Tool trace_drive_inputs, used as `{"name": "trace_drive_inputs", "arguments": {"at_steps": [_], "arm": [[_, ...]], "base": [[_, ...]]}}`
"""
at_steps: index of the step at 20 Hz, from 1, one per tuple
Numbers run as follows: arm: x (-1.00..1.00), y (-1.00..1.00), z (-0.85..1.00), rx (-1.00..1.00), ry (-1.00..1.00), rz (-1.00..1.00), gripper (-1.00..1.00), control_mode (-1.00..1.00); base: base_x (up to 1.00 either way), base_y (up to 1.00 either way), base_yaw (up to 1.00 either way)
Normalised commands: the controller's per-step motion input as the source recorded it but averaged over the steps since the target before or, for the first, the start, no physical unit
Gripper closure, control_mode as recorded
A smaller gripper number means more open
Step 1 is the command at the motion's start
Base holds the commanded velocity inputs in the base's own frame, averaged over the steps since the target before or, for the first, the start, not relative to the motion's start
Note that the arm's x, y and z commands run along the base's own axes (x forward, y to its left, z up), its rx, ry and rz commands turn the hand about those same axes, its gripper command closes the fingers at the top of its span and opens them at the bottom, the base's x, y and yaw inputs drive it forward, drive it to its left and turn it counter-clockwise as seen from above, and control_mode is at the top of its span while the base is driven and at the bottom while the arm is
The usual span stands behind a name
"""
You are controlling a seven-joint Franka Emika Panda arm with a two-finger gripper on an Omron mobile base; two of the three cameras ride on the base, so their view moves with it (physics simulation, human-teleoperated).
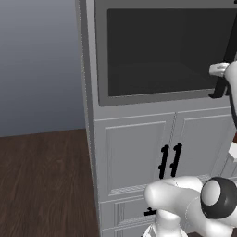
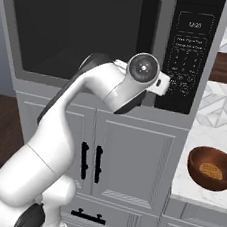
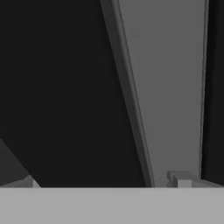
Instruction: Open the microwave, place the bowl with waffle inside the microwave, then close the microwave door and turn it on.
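The white arm (image 2: pixel 58 129) rises from the lower left of the right base view, bends at a raised elbow and reaches up and forward toward the right edge of the microwave door (image 2: pixel 80 31). Its wrist sits in front of the long black handle (image 2: pixel 148 24), close to the dark control panel (image 2: pixel 189 54). In the left base view the hand meets the handle (image 1: pixel 224 69) at the door's right side. The hand view looks along the grey door frame (image 3: pixel 168 87) beside the dark glass, and the jaws are spread wide with nothing between them. The microwave (image 1: pixel 162 51) is shut, set above grey cabinets (image 2: pixel 130 158). The bowl (image 2: pixel 212 169), brown with a waffle (image 2: pixel 210 171) inside, rests on the marble table (image 2: pixel 198 136) to the right, well apart from the arm.
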Motion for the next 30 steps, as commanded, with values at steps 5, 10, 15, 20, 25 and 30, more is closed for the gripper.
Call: {"name": "trace_drive_inputs", "arguments": {"at_steps": [5,10,15,20,25,30], "arm": [[0.82,-0.03,-0.85,0.0,0.0,0.02,-1.0,-1.0],[1.0,0.19,-1.0,-0.02,0.0,0.16,1.0,-1.0],[1.0,0.84,-0.99,-0.04,0.01,0.23,1.0,-1.0],[0.82,1.0,-0.63,0.0,0.05,0.21,1.0,-1.0],[0.52,1.0,-0.26,0.0,0.21,0.14,1.0,-1.0],[0.13,1.0,0.19,0.0,0.54,0.26,1.0,-1.0]], "base": [[0.0,0.0,0.0],[0.0,0.0,0.0],[0.0,0.0,0.0],[0.0,0.0,0.0],[0.0,0.0,0.0],[0.0,0.0,0.0]]}}
